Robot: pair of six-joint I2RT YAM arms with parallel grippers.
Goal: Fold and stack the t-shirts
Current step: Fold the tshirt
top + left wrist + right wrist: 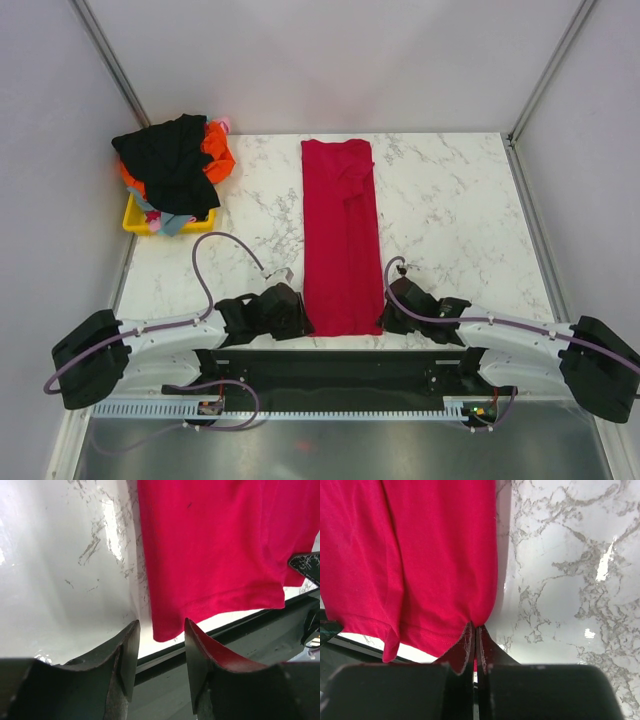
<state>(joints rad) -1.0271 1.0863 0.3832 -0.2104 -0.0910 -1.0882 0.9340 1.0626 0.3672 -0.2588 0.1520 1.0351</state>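
Where tee (420, 555) hem, R gripper (473, 630) tight

A white marble-veined table (450, 200) spreads ahead of the left gripper (298, 318) and right gripper (388, 316), glossy with glare. Plain pale walls (330, 60) rise beyond it and on both flanks, with metal posts (110, 60) at the corners. Behind the grippers lies a grey surface (350, 450), perhaps floor.

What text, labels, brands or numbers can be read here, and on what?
None readable. The red t-shirt is plain; the shirt pile and yellow bin show no print; the marble table has only veining. The small red parts on the front rail are too small to tell.
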